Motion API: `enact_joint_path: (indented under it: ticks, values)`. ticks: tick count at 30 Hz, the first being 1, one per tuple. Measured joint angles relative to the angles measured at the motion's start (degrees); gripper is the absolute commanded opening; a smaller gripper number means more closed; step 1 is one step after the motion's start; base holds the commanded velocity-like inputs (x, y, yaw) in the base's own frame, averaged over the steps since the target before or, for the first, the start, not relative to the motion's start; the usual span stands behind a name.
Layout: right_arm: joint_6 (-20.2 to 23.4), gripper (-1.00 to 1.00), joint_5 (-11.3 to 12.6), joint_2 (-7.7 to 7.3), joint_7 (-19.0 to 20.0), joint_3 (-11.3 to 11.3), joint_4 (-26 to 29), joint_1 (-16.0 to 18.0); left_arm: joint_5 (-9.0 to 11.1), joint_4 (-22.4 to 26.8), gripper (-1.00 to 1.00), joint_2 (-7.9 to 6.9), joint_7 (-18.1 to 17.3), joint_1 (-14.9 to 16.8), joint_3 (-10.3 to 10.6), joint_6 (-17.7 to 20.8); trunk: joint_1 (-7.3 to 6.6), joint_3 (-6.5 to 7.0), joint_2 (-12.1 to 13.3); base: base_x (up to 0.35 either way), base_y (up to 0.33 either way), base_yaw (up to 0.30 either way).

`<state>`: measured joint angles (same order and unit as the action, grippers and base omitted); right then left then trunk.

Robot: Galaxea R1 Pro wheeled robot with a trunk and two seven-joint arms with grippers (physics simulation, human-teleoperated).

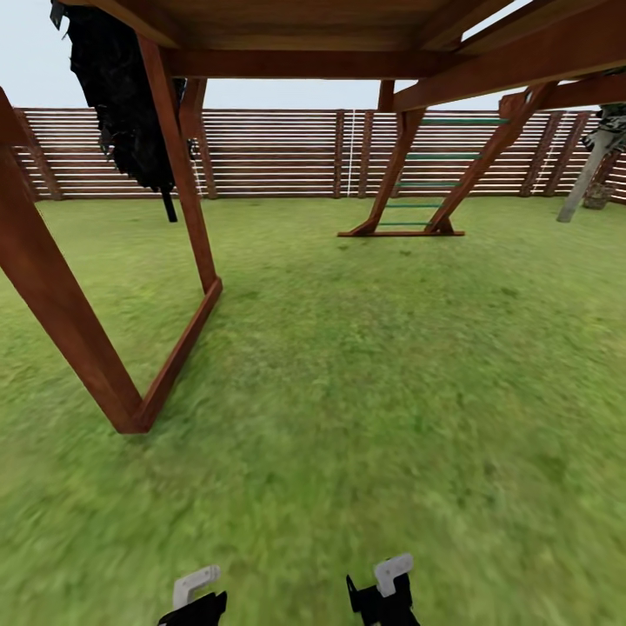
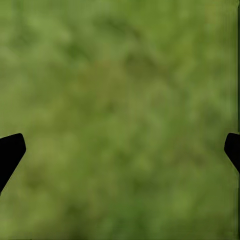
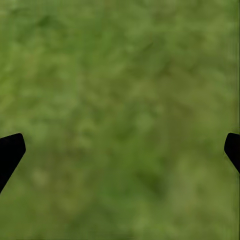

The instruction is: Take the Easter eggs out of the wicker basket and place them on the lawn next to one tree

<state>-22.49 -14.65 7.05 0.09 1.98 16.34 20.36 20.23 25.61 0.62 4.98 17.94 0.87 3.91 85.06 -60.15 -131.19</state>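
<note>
A: Robot hardware, head view?
B: left gripper (image 1: 193, 600) and right gripper (image 1: 382, 591): black bodies, each topped by a pale grey-white bracket with small holes.
A: Wrist views?
B: Matte black fingertips (image 2: 10, 152), tapered and blunt-pointed. Same on the right (image 3: 10, 152).

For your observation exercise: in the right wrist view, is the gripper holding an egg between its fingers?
No. The right gripper has its fingers wide apart, with bare green lawn between them and nothing held.
</note>
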Motion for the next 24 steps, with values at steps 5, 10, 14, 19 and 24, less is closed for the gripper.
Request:
enact_joint_path:
  ticks: [5,10,14,19,24]
  values:
    - [-0.1,1.0,0.0,-0.02,-0.3,-0.1,-0.1,0.0,0.0,0.0,1.0,0.0,0.0,0.0,0.0,0.0,0.0,0.0,0.0,0.336,0.0,0.0]
    - [-0.2,1.0,0.4,-0.32,-0.4,-0.2,-0.6,0.0,0.0,0.0,1.0,0.0,0.0,0.0,0.0,0.0,0.0,0.0,0.0,0.336,0.0,0.0]
    - [-0.2,1.0,0.6,-0.51,-0.4,-0.3,-1.4,-0.1,0.0,0.0,1.0,0.0,0.0,0.0,0.0,0.0,0.0,0.0,0.0,0.336,0.0,0.0]
    - [-0.2,1.0,0.6,-0.53,-0.3,-0.3,-4.4,-0.1,0.0,-0.1,1.0,0.0,0.0,0.0,0.0,0.0,0.0,0.0,0.0,0.336,0.0,0.0]
    - [-0.2,1.0,0.6,-0.53,-0.3,-0.3,-6.3,-0.1,0.0,-0.1,1.0,0.05,0.0,0.0,0.0,0.0,0.0,0.0,0.0,0.336,0.0,0.0]
